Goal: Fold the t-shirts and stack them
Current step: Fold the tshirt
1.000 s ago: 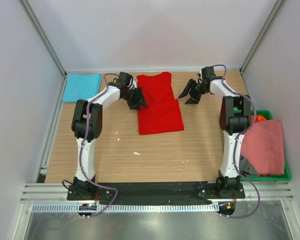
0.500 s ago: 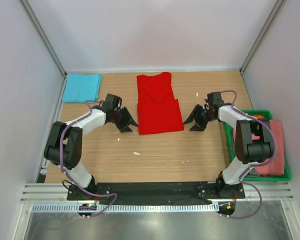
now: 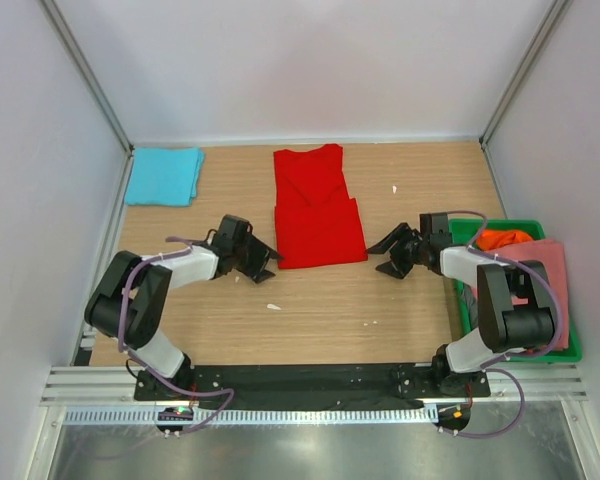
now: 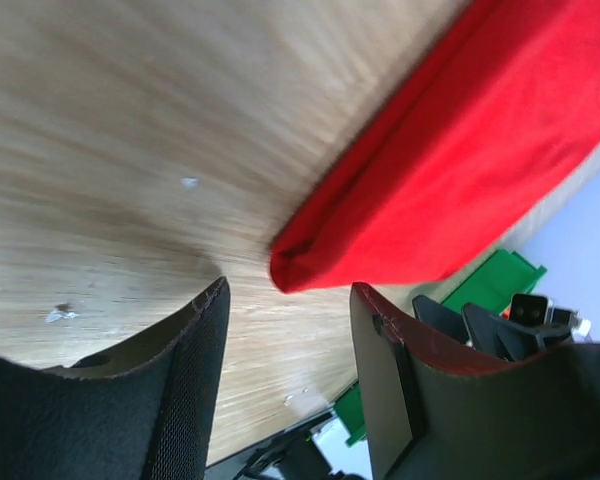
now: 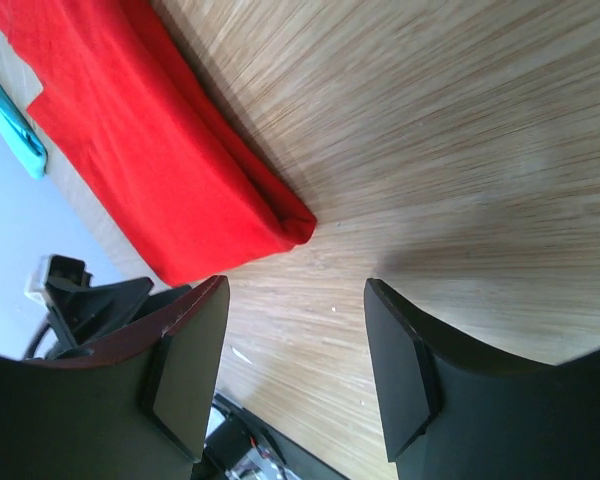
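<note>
Red t-shirt (image 3: pixel 318 210) lies lengthwise, near to far.

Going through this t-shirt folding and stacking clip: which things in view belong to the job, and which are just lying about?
Part of the job:
bright red cloth t-shirt, partly folded, mid-table
turquoise folded t-shirt, far left corner
salmon pink cloth tee, draped over the crate
orange cloth tee, in the crate
green plastic crate

Just lying about:
small white scraps on the wooden table
</note>
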You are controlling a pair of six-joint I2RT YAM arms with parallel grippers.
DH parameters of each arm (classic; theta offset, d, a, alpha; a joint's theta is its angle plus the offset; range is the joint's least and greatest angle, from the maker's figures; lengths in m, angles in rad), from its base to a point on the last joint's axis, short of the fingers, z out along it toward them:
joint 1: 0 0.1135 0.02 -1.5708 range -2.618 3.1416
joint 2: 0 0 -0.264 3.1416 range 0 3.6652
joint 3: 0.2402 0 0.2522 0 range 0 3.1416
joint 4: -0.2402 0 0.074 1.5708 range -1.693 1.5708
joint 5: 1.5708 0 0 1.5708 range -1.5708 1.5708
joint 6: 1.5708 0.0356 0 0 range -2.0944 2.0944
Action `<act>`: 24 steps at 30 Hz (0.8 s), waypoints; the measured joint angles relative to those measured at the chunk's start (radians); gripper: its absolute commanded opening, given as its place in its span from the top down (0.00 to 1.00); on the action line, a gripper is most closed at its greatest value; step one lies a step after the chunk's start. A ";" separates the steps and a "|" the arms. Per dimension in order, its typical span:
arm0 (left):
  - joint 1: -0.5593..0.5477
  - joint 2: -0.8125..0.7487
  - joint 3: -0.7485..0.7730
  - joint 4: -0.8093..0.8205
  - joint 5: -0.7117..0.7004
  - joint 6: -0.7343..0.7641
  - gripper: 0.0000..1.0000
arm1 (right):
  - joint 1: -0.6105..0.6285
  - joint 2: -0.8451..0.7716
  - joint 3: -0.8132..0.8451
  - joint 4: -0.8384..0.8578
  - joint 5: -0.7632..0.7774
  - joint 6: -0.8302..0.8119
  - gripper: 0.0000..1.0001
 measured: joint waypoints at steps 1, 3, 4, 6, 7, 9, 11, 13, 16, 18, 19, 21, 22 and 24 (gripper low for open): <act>-0.006 0.000 -0.011 0.008 -0.009 -0.023 0.47 | 0.001 0.000 -0.012 0.021 0.005 0.010 0.38; -0.013 -0.002 -0.033 0.025 -0.017 -0.071 0.46 | 0.005 0.000 -0.031 0.049 0.016 0.024 0.38; -0.016 -0.005 -0.037 0.031 -0.024 -0.091 0.46 | 0.007 0.000 -0.039 0.059 0.019 0.029 0.39; -0.025 -0.013 -0.052 0.047 -0.042 -0.129 0.45 | 0.009 0.000 -0.046 0.072 0.023 0.035 0.40; -0.030 -0.021 -0.061 0.052 -0.054 -0.148 0.44 | 0.012 0.000 -0.049 0.084 0.027 0.038 0.41; -0.040 -0.040 -0.085 0.069 -0.079 -0.185 0.44 | 0.017 0.001 -0.056 0.109 0.035 0.048 0.43; -0.047 -0.057 -0.108 0.082 -0.097 -0.225 0.44 | 0.027 0.001 -0.071 0.144 0.046 0.066 0.44; -0.052 -0.063 -0.124 0.101 -0.109 -0.258 0.45 | 0.038 0.000 -0.092 0.182 0.054 0.092 0.45; -0.056 -0.067 -0.156 0.156 -0.119 -0.316 0.47 | 0.051 0.000 -0.122 0.246 0.066 0.132 0.46; -0.058 -0.065 -0.172 0.191 -0.126 -0.349 0.49 | 0.059 0.000 -0.134 0.275 0.076 0.150 0.48; -0.058 -0.060 -0.176 0.205 -0.127 -0.360 0.49 | 0.063 0.000 -0.137 0.284 0.085 0.159 0.48; -0.060 -0.044 -0.177 0.233 -0.128 -0.379 0.51 | 0.072 0.001 -0.143 0.300 0.103 0.173 0.50; -0.062 -0.037 -0.176 0.247 -0.129 -0.385 0.51 | 0.075 0.001 -0.145 0.307 0.112 0.183 0.51; -0.064 -0.023 -0.176 0.272 -0.132 -0.402 0.53 | 0.083 0.005 -0.150 0.322 0.126 0.200 0.52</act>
